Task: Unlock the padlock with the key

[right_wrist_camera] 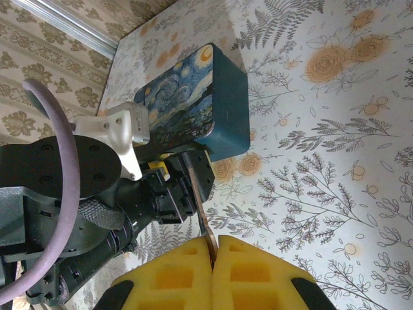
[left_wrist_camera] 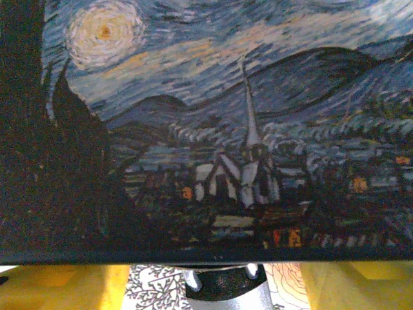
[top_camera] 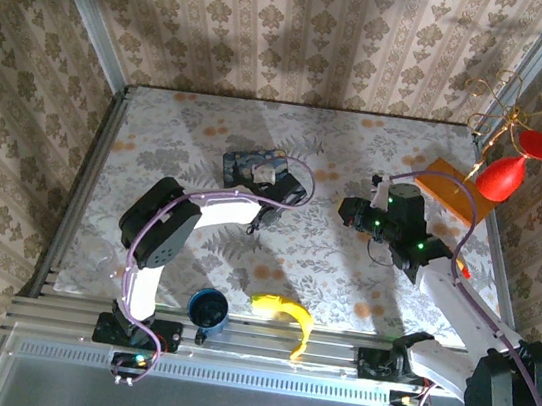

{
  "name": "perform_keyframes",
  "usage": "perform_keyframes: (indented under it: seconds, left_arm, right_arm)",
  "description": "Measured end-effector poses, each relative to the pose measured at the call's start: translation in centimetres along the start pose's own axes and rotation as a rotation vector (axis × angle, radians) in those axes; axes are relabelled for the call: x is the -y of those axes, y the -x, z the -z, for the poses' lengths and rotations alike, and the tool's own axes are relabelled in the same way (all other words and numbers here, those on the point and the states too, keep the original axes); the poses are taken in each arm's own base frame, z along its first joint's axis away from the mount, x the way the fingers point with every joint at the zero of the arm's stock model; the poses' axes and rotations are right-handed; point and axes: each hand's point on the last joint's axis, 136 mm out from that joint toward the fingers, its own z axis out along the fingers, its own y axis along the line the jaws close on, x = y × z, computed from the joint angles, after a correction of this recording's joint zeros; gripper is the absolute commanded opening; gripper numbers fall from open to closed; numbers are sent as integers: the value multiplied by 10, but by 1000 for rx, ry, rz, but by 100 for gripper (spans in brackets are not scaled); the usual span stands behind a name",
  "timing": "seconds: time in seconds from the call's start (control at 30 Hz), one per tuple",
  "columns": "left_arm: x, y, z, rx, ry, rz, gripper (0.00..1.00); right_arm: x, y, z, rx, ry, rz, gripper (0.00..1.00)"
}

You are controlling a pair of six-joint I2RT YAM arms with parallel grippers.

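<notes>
One key [right_wrist_camera: 204,219] — pinched by right gripper [right_wrist_camera: 213,248] | left gripper [right_wrist_camera: 186,177] tips behind blue tin [right_wrist_camera: 226,97]

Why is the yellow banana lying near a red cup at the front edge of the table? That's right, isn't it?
Not quite: the cup near the banana is dark blue, not red, as the top view shows. The two do lie at the front edge of the table.

Yellow pincer [right_wrist_camera: 213,248], blue starry tin [right_wrist_camera: 227,106]
</notes>
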Motion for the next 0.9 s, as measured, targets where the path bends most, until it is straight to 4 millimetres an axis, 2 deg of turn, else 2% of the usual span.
perform_keyframes:
  seconds: [0.23,0.33,0.8,0.9]
  left_arm:
    - [3,-14,-10,-42,-2,-5,62]
    - [4,-20,-13,-59,-4,-10,56]
    - [8,-16,-18,-79,-43,35,53]
    - [10,-15,-18,-78,-54,41,43]
  right_arm:
    - [-2,1,0,2,9,-4,0]
    - [-2,1,0,1,10,-8,0]
    - [-1,-1,-3,-7,10,-23,0]
    - [0,0,-5,-6,11,-25,0]
